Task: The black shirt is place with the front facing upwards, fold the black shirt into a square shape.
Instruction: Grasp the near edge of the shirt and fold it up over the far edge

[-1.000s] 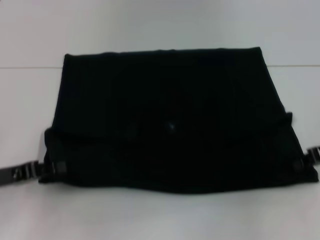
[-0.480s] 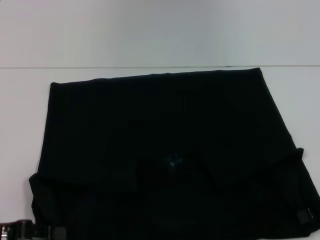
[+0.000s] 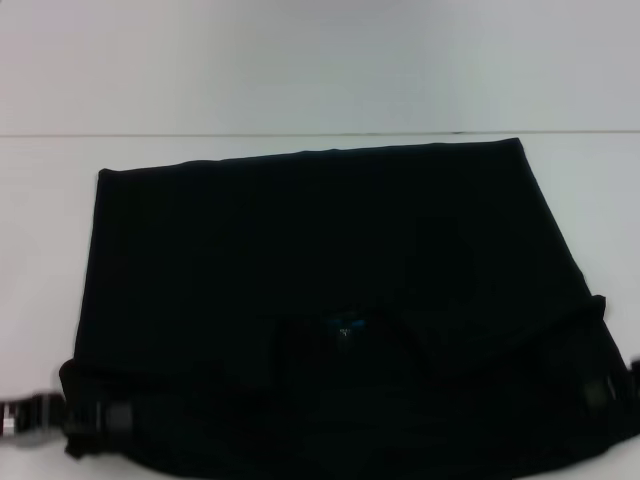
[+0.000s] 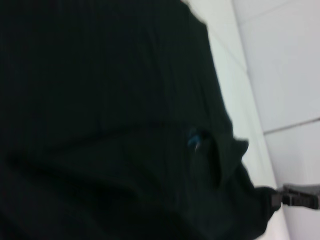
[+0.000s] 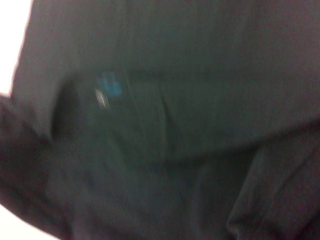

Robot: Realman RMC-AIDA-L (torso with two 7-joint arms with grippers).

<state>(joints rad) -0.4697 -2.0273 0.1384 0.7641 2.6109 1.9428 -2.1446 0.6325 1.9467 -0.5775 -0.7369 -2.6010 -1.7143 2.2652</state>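
White tabletop (image 3: 300,60) — thin dark seam line (image 3: 200,134) crossing far side.

Count: one large black cloth short-sleeved shirt (image 3: 330,300), bearing one small blue neck label (image 3: 343,324). Two black metal grippers: left gripper (image 3: 105,416) at 8 o'clock, right gripper (image 3: 602,391) at 4 o'clock. One white table (image 3: 300,70).

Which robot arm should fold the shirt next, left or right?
Neither alone, probably. The left gripper and right gripper each sit at a near corner of the shirt, so both look equally placed to fold together.
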